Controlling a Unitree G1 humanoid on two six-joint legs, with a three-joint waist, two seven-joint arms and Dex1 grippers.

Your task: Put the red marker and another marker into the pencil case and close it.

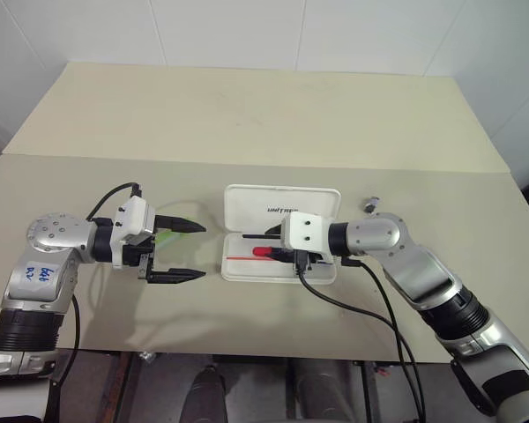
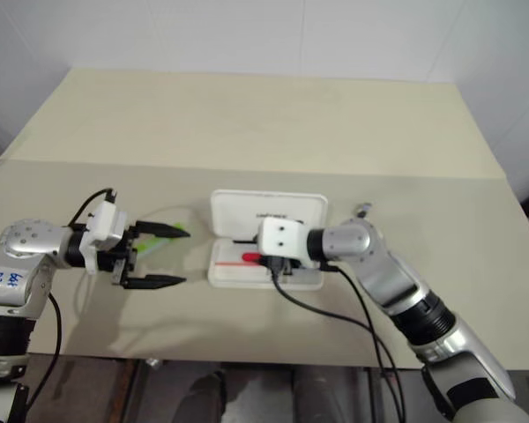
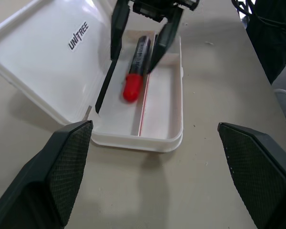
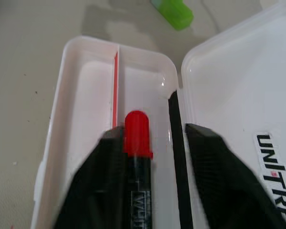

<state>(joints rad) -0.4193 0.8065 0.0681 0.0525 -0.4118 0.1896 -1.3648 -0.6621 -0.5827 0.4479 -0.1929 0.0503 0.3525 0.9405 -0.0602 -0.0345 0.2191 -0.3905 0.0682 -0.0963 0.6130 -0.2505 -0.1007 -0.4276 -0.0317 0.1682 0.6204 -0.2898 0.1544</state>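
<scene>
The left gripper (image 1: 187, 251) hovers over the table (image 1: 247, 115) with its two black fingers spread wide, pointing toward the pencil case and holding nothing. Beneath its far finger, a little back from the fingertips, the light-green highlighter (image 1: 171, 231) lies on the tabletop, still outside the case.

At three o'clock from that gripper sits the white pencil case (image 1: 280, 233), lid thrown back flat toward the far side with the lettering showing. The red marker (image 3: 136, 68) lies inside the open tray, red cap pointing toward the left gripper, alongside the thin red stripe on the tray floor.

The right gripper (image 4: 152, 157) reaches in from three o'clock, its fingers either side of the marker's black barrel. A narrow gap shows on at least one side, so the jaws look loosened rather than pinching. At about two o'clock from the case, a small dark lump (image 1: 370, 204) rests on the table.
</scene>
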